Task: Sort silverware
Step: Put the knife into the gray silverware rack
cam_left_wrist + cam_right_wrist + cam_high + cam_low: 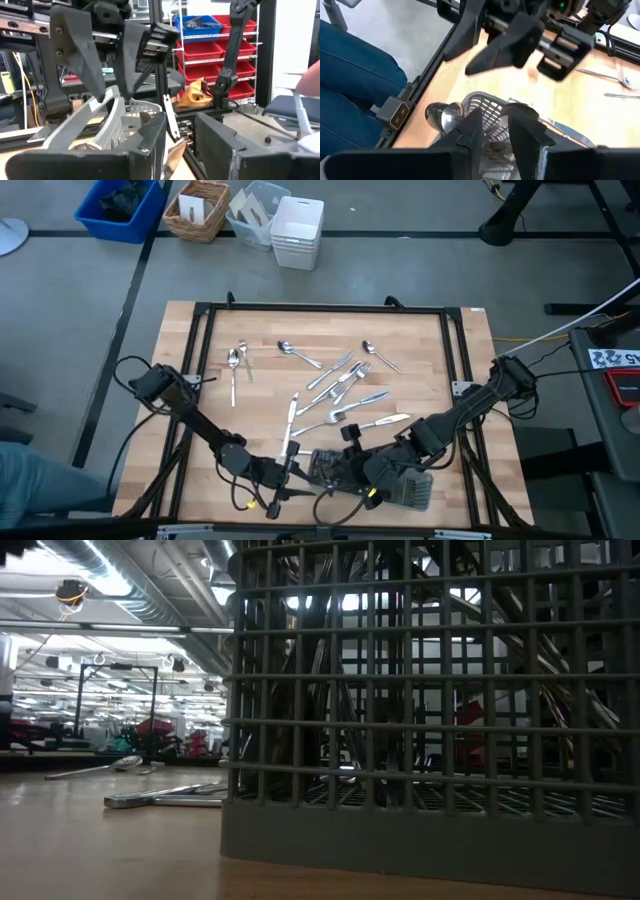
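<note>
The silverware (pixel 340 385) lay scattered over the middle of the wooden bench (pixel 470 360). Two spoons (pixel 236 358) lay apart toward its left edge and a knife (pixel 290 425) pointed at its near edge. More pieces stood inside the grey mesh tray (pixel 405 488), which sat at the near edge a little right of centre. In the right wrist view a spoon bowl (pixel 445 116) rested against the tray's wall.

The right gripper (pixel 352 465) was at the tray's left end, its jaws narrow and held above the tray. The left gripper (pixel 287 477) was just beside the tray at the near edge. Its fingers (pixel 150 135) stood apart with nothing clamped, and a slim silver piece (pixel 171 117) showed just beyond the gap.

Off the right edge of the bench a white label (pixel 615 358) carried dark characters that could not be read. No brand showed on the cutlery or the tray.

Beyond the far edge stood a blue bin (pixel 120 208), a wicker basket (pixel 196 210) and stacked white tubs (pixel 298 232). A person's blue trouser leg (pixel 355 75) was at the near left corner.
</note>
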